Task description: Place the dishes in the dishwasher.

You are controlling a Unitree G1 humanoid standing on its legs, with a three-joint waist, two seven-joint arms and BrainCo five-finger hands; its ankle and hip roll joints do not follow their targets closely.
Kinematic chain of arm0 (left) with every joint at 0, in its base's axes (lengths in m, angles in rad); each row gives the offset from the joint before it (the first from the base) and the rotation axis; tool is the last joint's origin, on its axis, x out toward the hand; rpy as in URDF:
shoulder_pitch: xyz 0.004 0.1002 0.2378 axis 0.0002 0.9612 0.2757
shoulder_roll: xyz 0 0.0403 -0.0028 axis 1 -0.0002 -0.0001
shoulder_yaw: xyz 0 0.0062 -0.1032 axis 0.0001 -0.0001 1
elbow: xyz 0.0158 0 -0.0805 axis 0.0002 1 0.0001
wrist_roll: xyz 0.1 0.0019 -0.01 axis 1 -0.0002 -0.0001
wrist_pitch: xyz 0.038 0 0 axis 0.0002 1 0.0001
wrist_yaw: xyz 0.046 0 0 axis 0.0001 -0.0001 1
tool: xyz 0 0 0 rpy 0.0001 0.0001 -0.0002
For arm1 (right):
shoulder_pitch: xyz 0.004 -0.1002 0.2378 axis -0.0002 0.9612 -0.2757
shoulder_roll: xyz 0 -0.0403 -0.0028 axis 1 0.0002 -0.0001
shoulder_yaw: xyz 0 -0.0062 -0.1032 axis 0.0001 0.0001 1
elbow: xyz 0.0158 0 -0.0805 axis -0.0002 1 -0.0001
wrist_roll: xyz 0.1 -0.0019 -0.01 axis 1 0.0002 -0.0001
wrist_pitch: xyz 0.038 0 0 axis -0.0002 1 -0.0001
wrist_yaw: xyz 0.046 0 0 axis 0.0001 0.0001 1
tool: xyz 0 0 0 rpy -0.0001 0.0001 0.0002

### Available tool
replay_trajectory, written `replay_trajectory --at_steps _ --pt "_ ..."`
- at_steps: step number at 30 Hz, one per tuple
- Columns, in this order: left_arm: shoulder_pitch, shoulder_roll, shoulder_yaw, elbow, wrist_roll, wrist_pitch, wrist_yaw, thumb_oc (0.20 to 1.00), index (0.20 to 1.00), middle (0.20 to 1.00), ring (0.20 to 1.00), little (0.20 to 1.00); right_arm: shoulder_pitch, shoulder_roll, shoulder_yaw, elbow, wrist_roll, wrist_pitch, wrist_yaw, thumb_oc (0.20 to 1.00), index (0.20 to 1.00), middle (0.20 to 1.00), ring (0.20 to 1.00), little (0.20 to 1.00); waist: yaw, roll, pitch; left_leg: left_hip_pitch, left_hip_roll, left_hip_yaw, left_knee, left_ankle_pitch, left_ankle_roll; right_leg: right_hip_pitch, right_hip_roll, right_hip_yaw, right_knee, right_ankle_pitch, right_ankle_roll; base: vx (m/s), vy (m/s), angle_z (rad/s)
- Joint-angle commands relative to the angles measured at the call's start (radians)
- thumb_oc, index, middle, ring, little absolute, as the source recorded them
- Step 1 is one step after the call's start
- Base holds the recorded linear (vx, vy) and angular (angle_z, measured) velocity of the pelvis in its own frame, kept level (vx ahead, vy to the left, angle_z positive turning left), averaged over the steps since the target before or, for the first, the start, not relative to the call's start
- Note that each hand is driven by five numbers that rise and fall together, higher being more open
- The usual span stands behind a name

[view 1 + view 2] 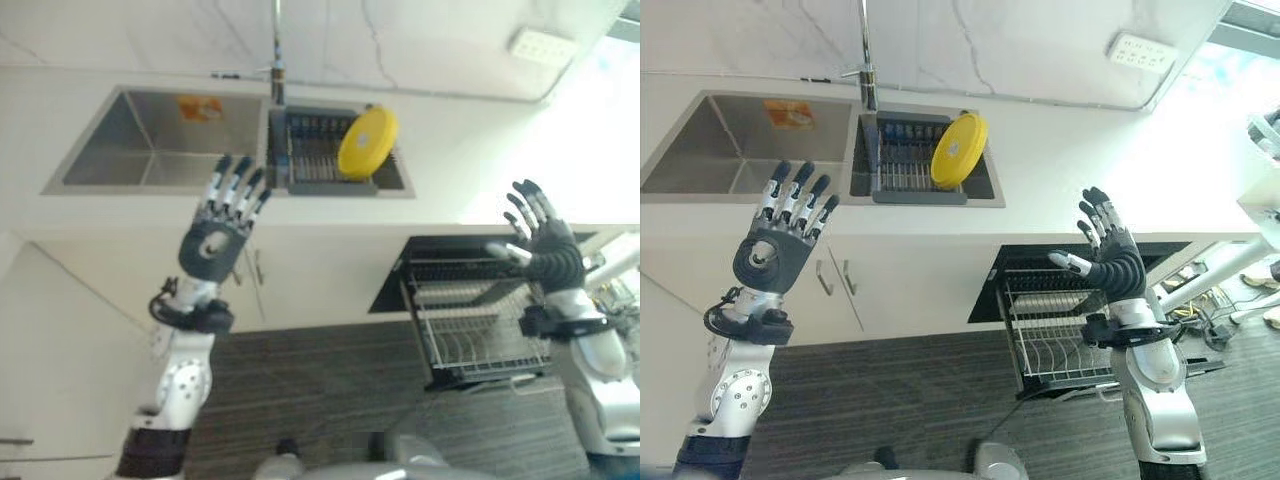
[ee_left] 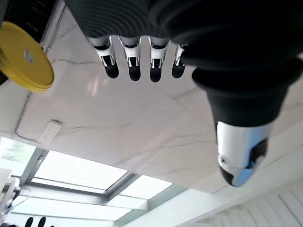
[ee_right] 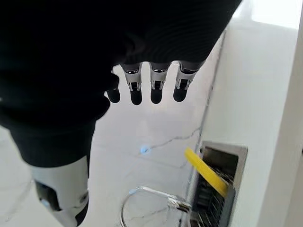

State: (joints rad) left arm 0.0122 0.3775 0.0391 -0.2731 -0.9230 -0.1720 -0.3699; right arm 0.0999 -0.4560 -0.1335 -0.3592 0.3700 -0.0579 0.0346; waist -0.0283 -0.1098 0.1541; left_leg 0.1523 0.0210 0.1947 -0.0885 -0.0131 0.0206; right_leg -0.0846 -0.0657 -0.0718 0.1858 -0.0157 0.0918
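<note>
Left eye view shows the yellow plate [image 1: 367, 141] leaning on edge in the dish rack [image 1: 315, 160] in the sink's right basin, at the counter's [image 1: 450, 160] back edge. We judge it light, rigid and smooth, likely slippery, so we would pinch the raised upper rim. Our left hand [image 1: 225, 215] hovers before the counter's front edge, fingers straight, empty. Our right hand [image 1: 1110, 250] is spread open above the pulled-out dishwasher rack [image 1: 1060, 330].

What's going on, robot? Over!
Left hand and right hand open, raised, empty. Yellow plate upright in sink rack. Dishwasher rack pulled out. Nothing blocking.
</note>
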Motion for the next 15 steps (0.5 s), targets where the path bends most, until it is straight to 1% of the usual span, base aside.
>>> replay_trajectory --at_steps 1,3,4,5,7,10,11,13,14,15 --pt "-0.038 -0.003 -0.011 -0.049 0.004 -0.052 -0.029 1.0 1.0 1.0 1.0 1.0 -0.034 -0.059 -0.066 -0.021 0.008 -0.079 -0.027 1.0 1.0 1.0 1.0 1.0 -0.011 0.055 -0.016 -0.046 -0.036 -0.108 0.001 -0.03 -0.022 0.155 0.07 -0.039 -0.159 -0.045 0.003 0.08 -0.146 -0.02" --pt "-0.039 -0.01 -0.019 -0.054 -0.002 -0.049 -0.016 1.0 1.0 1.0 1.0 1.0 -0.049 -0.056 -0.055 -0.013 0.004 -0.067 -0.038 1.0 1.0 1.0 1.0 1.0 -0.013 0.06 -0.027 -0.038 -0.037 -0.095 0.001 -0.035 -0.026 0.171 0.069 -0.047 -0.199 -0.026 0.002 0.07 -0.176 0.11" --pt "-0.037 -0.012 -0.021 -0.058 0.002 -0.048 -0.01 1.0 1.0 1.0 1.0 1.0 -0.056 -0.055 -0.05 -0.016 0.003 -0.06 -0.039 1.0 1.0 1.0 1.0 1.0 -0.01 0.062 -0.029 -0.039 -0.038 -0.087 0.001 -0.026 -0.027 0.172 0.067 -0.055 -0.208 -0.015 0.0 0.04 -0.155 0.14" --pt "-0.035 -0.012 -0.021 -0.059 0.005 -0.047 -0.008 1.0 1.0 1.0 1.0 1.0 -0.058 -0.054 -0.048 -0.018 0.003 -0.056 -0.039 1.0 1.0 1.0 1.0 1.0 -0.01 0.063 -0.031 -0.037 -0.039 -0.084 0.003 -0.028 -0.027 0.176 0.067 -0.056 -0.214 -0.014 -0.001 0.04 -0.123 0.02" --pt "-0.027 -0.008 -0.02 -0.059 0.004 -0.046 0.004 1.0 1.0 1.0 1.0 1.0 -0.063 -0.056 -0.045 -0.022 0.007 -0.04 -0.039 1.0 1.0 1.0 1.0 1.0 -0.012 0.071 -0.038 -0.026 -0.039 -0.079 0.009 -0.042 -0.029 0.194 0.072 -0.05 -0.229 -0.023 -0.006 0.11 -0.115 -0.04" --pt "-0.028 -0.005 -0.018 -0.053 -0.008 -0.047 0.002 1.0 1.0 1.0 1.0 1.0 -0.073 -0.054 -0.035 -0.018 0.005 -0.031 -0.045 1.0 1.0 1.0 1.0 1.0 -0.015 0.08 -0.042 -0.018 -0.037 -0.068 0.01 -0.045 -0.029 0.203 0.076 -0.052 -0.233 -0.026 -0.009 0.06 -0.095 -0.02" --pt "-0.026 -0.006 -0.015 -0.057 -0.008 -0.047 0.002 1.0 1.0 1.0 1.0 1.0 -0.073 -0.05 -0.034 -0.02 0.006 -0.026 -0.045 1.0 1.0 1.0 1.0 1.0 -0.017 0.082 -0.042 -0.02 -0.037 -0.063 0.012 -0.037 -0.029 0.2 0.078 -0.054 -0.231 -0.02 -0.013 0.02 -0.116 -0.02" --pt "-0.026 -0.006 -0.019 -0.058 -0.002 -0.054 0.012 1.0 1.0 1.0 1.0 1.0 -0.076 -0.048 -0.031 -0.02 0.004 -0.018 -0.041 1.0 1.0 1.0 1.0 1.0 -0.024 0.089 -0.043 -0.007 -0.035 -0.06 0.014 -0.052 -0.028 0.208 0.085 -0.047 -0.231 -0.035 -0.017 0.05 -0.115 0.0" --pt "-0.026 -0.006 -0.019 -0.057 -0.007 -0.056 0.015 1.0 1.0 1.0 1.0 1.0 -0.076 -0.049 -0.032 -0.021 0.003 -0.015 -0.039 1.0 1.0 1.0 1.0 1.0 -0.026 0.089 -0.04 -0.012 -0.034 -0.05 0.027 -0.046 -0.031 0.205 0.086 -0.047 -0.227 -0.03 -0.023 0.06 -0.107 0.01" --pt "-0.024 -0.005 -0.016 -0.058 -0.017 -0.055 0.011 1.0 1.0 1.0 1.0 1.0 -0.073 -0.055 -0.038 -0.024 0.009 -0.014 -0.036 1.0 1.0 1.0 1.0 1.0 -0.03 0.086 -0.036 -0.021 -0.034 -0.041 0.081 -0.073 -0.039 0.214 0.085 -0.047 -0.226 -0.042 -0.029 0.0 -0.099 0.03"
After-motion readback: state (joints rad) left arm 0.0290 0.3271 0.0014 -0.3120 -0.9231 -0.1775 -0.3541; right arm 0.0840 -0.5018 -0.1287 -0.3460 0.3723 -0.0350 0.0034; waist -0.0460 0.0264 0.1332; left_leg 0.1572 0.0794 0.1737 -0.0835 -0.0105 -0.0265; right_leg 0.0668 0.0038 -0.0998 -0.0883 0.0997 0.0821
